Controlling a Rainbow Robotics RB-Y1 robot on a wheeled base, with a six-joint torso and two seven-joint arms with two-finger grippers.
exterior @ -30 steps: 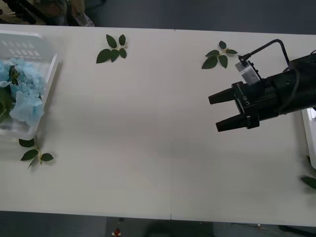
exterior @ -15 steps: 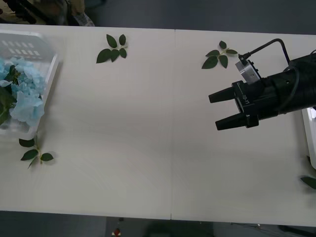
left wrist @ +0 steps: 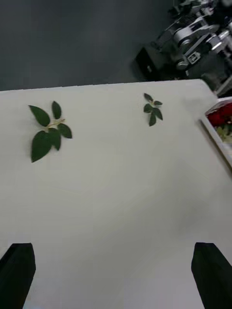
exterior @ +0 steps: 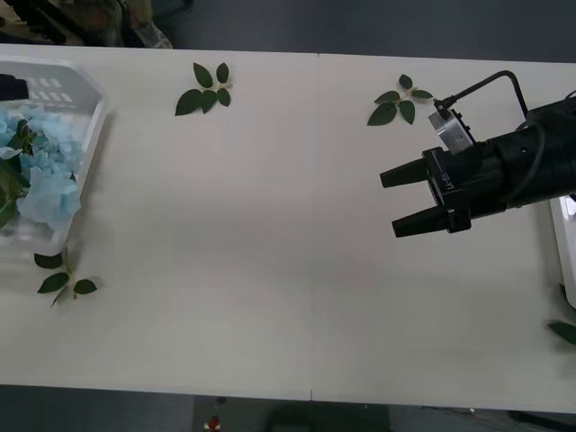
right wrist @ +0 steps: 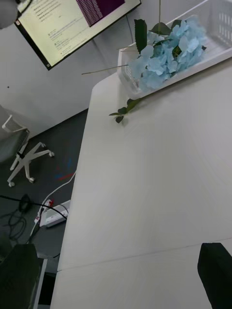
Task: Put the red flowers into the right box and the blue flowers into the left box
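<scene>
The pale sky-blue hydrangea flowers [exterior: 40, 175] lie in the ribbed translucent white left box [exterior: 81, 162], well left of the black right gripper [exterior: 389, 202], which hovers wide open and empty; hold it still, staying high

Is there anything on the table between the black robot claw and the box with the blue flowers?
Yes. In the front view, the table between the open right gripper and the left box holding the blue flowers has a green leaf sprig on it.

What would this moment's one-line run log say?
right gripper: open, above table | blue flowers: in left box | left gripper: open
</scene>
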